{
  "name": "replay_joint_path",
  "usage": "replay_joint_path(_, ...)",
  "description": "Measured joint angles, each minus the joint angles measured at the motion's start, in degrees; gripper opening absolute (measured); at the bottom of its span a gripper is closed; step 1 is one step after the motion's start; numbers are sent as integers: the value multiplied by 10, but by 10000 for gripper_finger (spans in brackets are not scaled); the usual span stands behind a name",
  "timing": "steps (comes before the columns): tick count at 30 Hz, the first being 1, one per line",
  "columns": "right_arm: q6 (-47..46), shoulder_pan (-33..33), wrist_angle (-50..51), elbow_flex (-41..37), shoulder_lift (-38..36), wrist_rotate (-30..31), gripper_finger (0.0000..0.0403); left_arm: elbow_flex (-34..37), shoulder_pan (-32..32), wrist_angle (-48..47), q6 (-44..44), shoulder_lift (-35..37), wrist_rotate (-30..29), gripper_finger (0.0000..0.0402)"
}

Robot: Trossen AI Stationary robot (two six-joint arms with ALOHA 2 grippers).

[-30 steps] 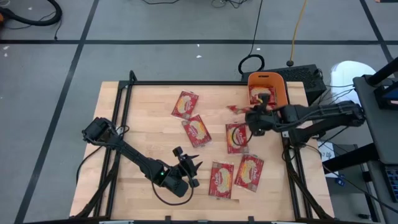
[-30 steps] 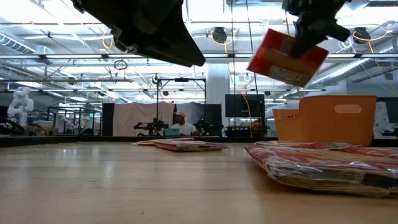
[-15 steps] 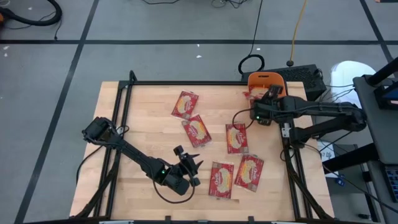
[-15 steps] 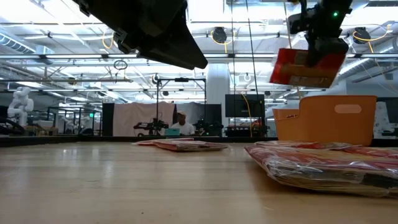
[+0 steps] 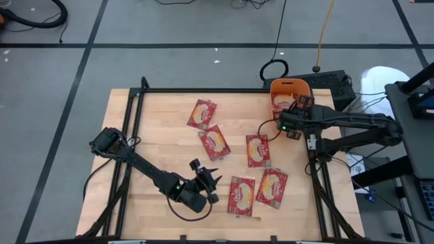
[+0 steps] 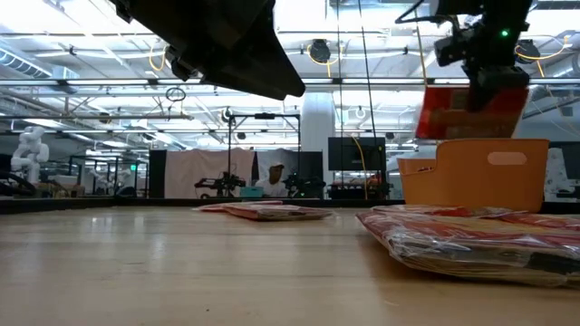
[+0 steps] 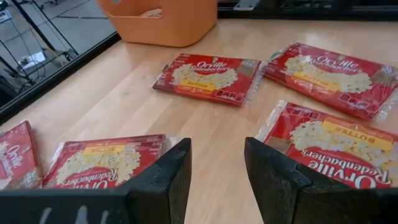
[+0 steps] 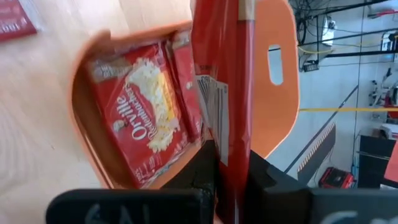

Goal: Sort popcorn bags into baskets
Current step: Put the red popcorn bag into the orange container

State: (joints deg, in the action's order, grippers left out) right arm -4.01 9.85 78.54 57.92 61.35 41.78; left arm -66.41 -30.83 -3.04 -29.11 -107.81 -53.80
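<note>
Right pincer (image 8: 231,168) pinching a flat red rectangular popcorn packet (image 8: 225,81) edge-on, held over the orange plastic rectangular bin with rounded corners (image 8: 283,93) at the far right of the pale wooden tabletop (image 5: 156,135). In the low view this packet (image 6: 471,113) hangs just above the bin's rim (image 6: 476,172), apparently not yet touching it. Inside the bin: at least two more red packets (image 8: 140,118) lying flat.

Left pincer (image 7: 217,168) over the tabletop's middle, a little toward the front, fingers spread, nothing between them, hovering low.

Five loose packets lie on the tabletop: two near the middle (image 5: 202,114) (image 5: 214,143), one toward the bin (image 5: 258,150), two by the front (image 5: 241,195) (image 5: 272,187).
</note>
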Motion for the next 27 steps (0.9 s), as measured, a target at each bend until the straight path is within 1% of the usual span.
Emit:
replay_joint_path(5, 4, 0, -19, -49, -35, -1, 22, 0, 0, 6, 8, 0, 0, 152)
replay_joint_path(9, 17, 0, -42, -77, -49, -1, 22, 0, 0, 7, 17, 0, 0, 152)
replay_joint_path(18, 89, 0, -107, -143, -51, -1, 22, 0, 5, 13, 19, 0, 0, 152)
replay_joint_path(22, 94, 0, -109, -163, -51, -1, 22, 0, 5, 12, 20, 0, 0, 152)
replay_joint_path(27, 98, 0, -111, -166, -51, -1, 22, 0, 5, 12, 19, 0, 0, 152)
